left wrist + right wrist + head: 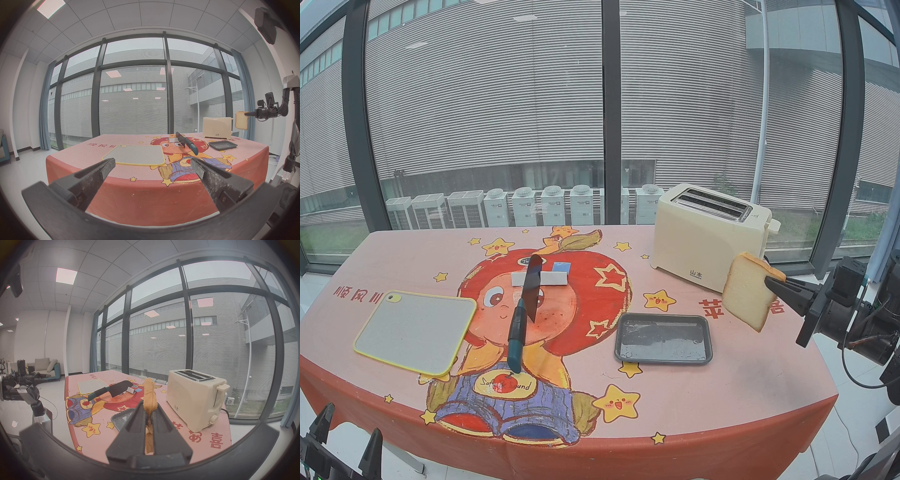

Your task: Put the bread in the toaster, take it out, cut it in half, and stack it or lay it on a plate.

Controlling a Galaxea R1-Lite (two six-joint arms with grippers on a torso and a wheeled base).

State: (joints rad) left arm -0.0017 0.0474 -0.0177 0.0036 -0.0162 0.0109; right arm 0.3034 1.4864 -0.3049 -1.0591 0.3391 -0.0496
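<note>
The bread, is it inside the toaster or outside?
Outside. The right gripper holds the bread in the air beside the toaster.

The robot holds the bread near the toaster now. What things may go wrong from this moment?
1. The right claw pinches the pale, brown-crusted bread slice only at one upper corner, and the slice hangs tilted; it may slip or tear.
2. The slice hangs beside the cream plastic toaster, not above its narrow top slots; if left tilted, it may catch on a slot's rim.
</note>
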